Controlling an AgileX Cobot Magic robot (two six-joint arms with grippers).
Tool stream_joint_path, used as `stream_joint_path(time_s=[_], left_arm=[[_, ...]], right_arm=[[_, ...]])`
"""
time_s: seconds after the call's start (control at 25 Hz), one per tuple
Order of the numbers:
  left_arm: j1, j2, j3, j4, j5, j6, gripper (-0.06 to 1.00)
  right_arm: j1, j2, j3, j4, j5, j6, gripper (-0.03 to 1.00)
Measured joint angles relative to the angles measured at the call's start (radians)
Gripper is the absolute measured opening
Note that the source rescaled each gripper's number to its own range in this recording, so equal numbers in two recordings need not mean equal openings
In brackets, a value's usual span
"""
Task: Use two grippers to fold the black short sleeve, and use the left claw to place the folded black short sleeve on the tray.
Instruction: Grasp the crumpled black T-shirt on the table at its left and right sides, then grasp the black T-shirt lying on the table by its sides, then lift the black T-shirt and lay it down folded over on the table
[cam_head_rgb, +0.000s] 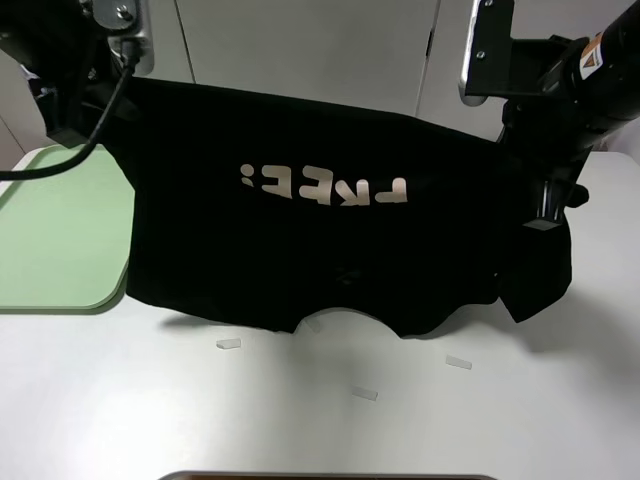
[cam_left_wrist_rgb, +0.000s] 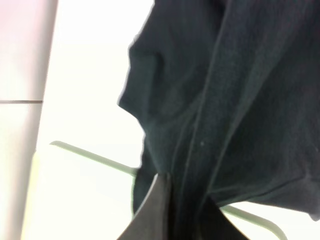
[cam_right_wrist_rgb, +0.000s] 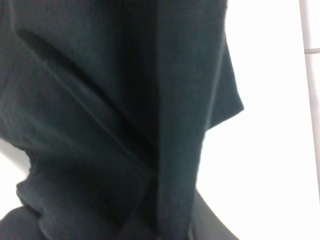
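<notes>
The black short sleeve (cam_head_rgb: 330, 250) hangs stretched between my two grippers, its pale lettering (cam_head_rgb: 325, 186) upside down and its lower edge clear of the white table. My left gripper (cam_head_rgb: 75, 128) is shut on the shirt's top left corner, above the back edge of the light-green tray (cam_head_rgb: 50, 240). My right gripper (cam_head_rgb: 547, 205) is shut on the shirt's right edge, lower than the left. In the left wrist view the fabric (cam_left_wrist_rgb: 225, 100) bunches at one fingertip (cam_left_wrist_rgb: 156, 210), with the tray rim (cam_left_wrist_rgb: 90, 156) behind. In the right wrist view folded fabric (cam_right_wrist_rgb: 125, 100) fills the left and middle of the frame.
Three small white tape pieces (cam_head_rgb: 228, 344) (cam_head_rgb: 365, 394) (cam_head_rgb: 458, 362) lie on the white table (cam_head_rgb: 500, 420) in front of the shirt. A dark edge (cam_head_rgb: 330, 477) shows at the table's front. Pale wall panels stand behind the arms.
</notes>
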Motion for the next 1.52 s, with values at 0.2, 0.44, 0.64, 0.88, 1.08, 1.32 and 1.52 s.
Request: stream_joint_path(time_s=[0.2,0.44,0.64,0.88,1.08,1.32,1.52], left_arm=[[0.0,-0.069,0.0,0.036,0.009,0.0,0.0],[-0.002,-0.121,0.0,0.078,0.01,-0.009,0.0],[-0.002,-0.137,0.0,0.1,0.009,-0.029,0.0],[-0.002,-0.139,-0.068,0.114,0.007,-0.072,0.0],[-0.002,-0.141,-0.157,0.122,0.012,-0.077,0.0],[-0.002,-0.151,-0.192,0.128,0.09,-0.078,0.0],[-0.002,-0.168,-0.192,0.125,0.156,-0.078,0.0]], right_arm=[[0.0,-0.002,-0.097,0.0,0.057,0.001,0.0],[0.0,-0.002,-0.206,0.002,0.132,0.001,0.0],[0.0,-0.002,-0.302,0.004,0.212,0.001,0.0],[0.0,-0.002,-0.41,0.007,0.296,0.001,0.0],[0.039,-0.003,-0.485,-0.026,0.368,0.004,0.0],[0.139,-0.004,-0.517,-0.151,0.433,0.076,0.0],[0.167,-0.019,-0.517,-0.19,0.434,0.133,0.0]])
